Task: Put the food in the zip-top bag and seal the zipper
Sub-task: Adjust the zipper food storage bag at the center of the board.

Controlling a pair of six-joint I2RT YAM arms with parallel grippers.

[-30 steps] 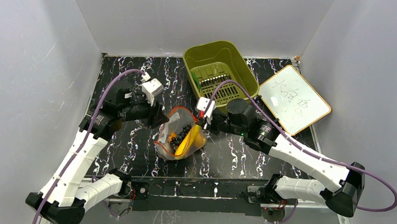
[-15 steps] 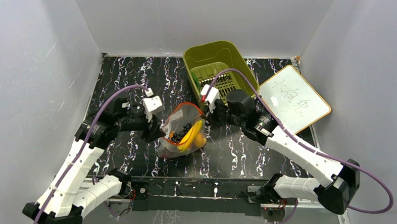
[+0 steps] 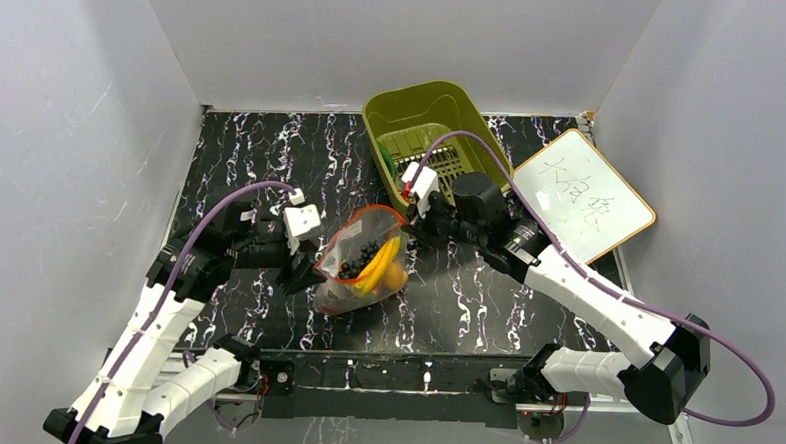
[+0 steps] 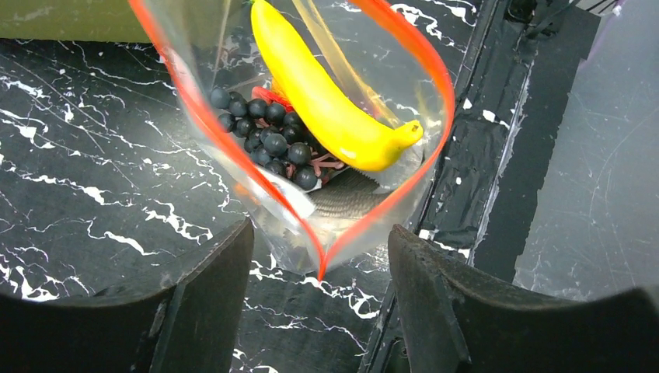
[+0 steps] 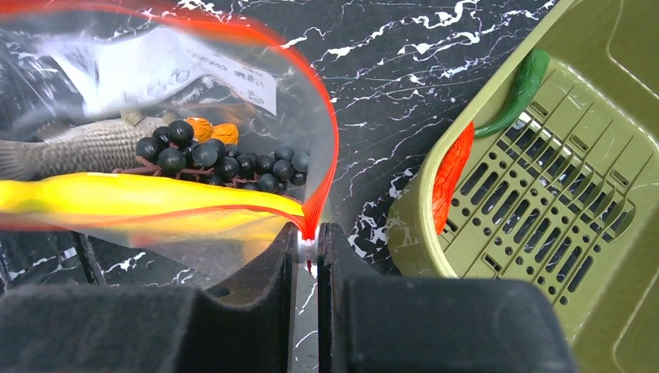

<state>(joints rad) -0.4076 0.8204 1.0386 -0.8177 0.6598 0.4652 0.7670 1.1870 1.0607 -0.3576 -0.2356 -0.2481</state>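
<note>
Right claw [image 5: 309,247] pressed tight on zipper [image 5: 330,148] at far-right corner of zip-top bag [image 3: 362,266]. Left claw [image 4: 319,233] spread wide; bag's near-left corner sits between its fingers, not touched. Bag in middle of black table [image 3: 252,156] with white streaks, grey walls [image 3: 63,118] around. Green basket [image 3: 444,104] just behind bag, whiteboard [image 3: 582,195] at right. Bag mouth open, red strip slanting from left claw to right claw. Banana [image 4: 319,93] and grapes [image 4: 268,136] inside; banana lies along same slant.

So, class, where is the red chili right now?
In the right wrist view, the red chili lies inside the olive-green basket, against its left wall, right of the zip-top bag.
</note>
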